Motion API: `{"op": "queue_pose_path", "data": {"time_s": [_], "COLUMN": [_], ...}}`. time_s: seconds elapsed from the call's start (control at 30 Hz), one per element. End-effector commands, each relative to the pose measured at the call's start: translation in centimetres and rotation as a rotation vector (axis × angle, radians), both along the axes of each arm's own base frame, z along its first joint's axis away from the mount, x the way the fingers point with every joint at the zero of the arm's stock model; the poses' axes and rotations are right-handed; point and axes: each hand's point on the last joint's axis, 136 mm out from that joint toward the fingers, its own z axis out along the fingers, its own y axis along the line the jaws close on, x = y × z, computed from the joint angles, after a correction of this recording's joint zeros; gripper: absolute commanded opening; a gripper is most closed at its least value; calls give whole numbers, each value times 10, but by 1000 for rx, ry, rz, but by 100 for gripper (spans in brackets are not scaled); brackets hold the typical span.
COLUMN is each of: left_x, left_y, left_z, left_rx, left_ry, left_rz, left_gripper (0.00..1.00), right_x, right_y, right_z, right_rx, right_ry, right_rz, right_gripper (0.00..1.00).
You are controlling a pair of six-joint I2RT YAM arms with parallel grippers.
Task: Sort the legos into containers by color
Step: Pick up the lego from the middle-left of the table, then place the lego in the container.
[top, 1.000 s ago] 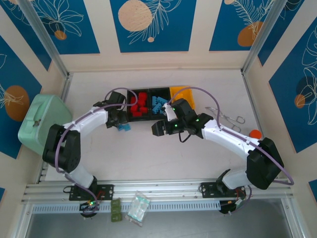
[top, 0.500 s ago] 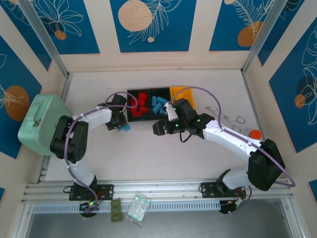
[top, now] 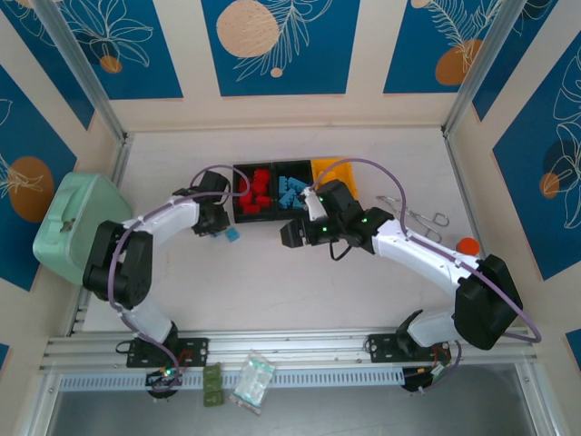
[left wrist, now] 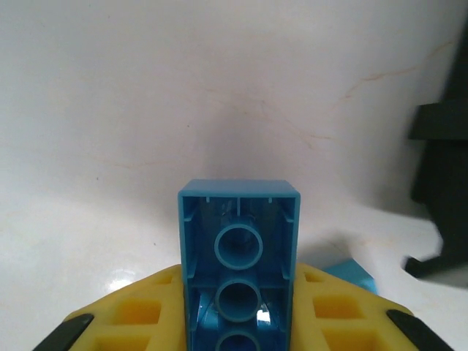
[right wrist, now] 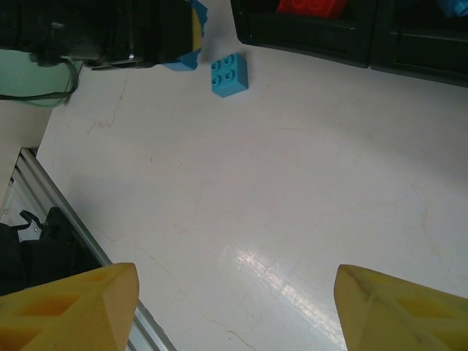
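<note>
The left gripper (left wrist: 239, 325) is clenched on a blue brick (left wrist: 239, 248), which stands between its yellow fingers with the hollow underside toward the wrist camera, just above the desk (left wrist: 146, 110). A second blue brick (right wrist: 229, 74) lies on the desk just beside this gripper, studs up, near the black bins. The red bricks (top: 257, 191) and other blue bricks (top: 292, 191) lie in these two bins, beside the yellow bin (top: 329, 171). The right gripper (right wrist: 234, 285) is released, with nothing between its fingers.

place: robot lab cell | cues: aluminium rail (top: 290, 350), patterned enclosure walls (top: 272, 45)
</note>
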Motion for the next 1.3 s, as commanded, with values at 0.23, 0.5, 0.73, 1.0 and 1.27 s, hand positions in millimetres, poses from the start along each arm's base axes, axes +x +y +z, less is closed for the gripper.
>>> {"op": "queue_pose_path", "data": {"time_s": [0.23, 0.5, 0.73, 1.0, 1.27], "left_x": [27, 54, 74, 90, 93], "left_y": [-83, -170, -217, -235, -248], "left_z": [74, 82, 69, 45, 40], "left_rx": [-107, -118, -115, -124, -167], "left_ry": [-99, -102, -88, -62, -68], "left_rz": [-214, -368, -431, -424, -417], "left_gripper": [24, 24, 23, 26, 42], "right_x": [14, 12, 7, 6, 6], "right_y": [-59, -98, -108, -113, -113], "right_z": [-6, -8, -9, -9, -11], "right_rx": [-9, 24, 39, 42, 46], "right_ry": [53, 76, 84, 82, 95], "right_rz": [-180, -289, -317, -330, -335], "right_gripper": [72, 71, 71, 71, 71]}}
